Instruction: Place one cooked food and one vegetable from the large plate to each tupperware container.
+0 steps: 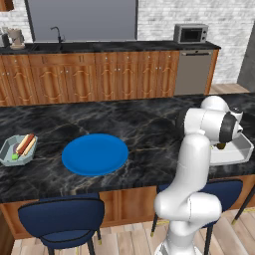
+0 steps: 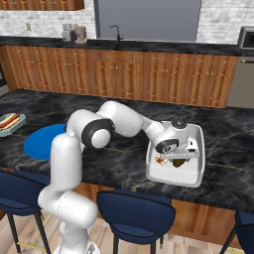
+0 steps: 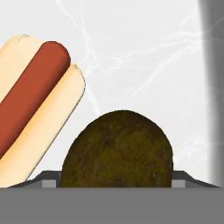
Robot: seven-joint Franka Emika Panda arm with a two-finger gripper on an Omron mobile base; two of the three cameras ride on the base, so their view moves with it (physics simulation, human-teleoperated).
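We see a microwave on the back counter at two o'clock, a sink tap at eleven o'clock and a dishwasher below the microwave. Wooden cabinets line the far wall. Dark blue stools stand at six o'clock before the black marble counter.

There is 1 large plate, bright blue, on the table. 2 containers sit on it: 1 octagonal tupperware container at the plate's 9 o'clock, and 1 white rectangular container at its 3 o'clock. 2 hot dogs: 1 in the octagonal tub, 1 in the white one. 1 brown round food item. 1 microwave. 3 blue stools.
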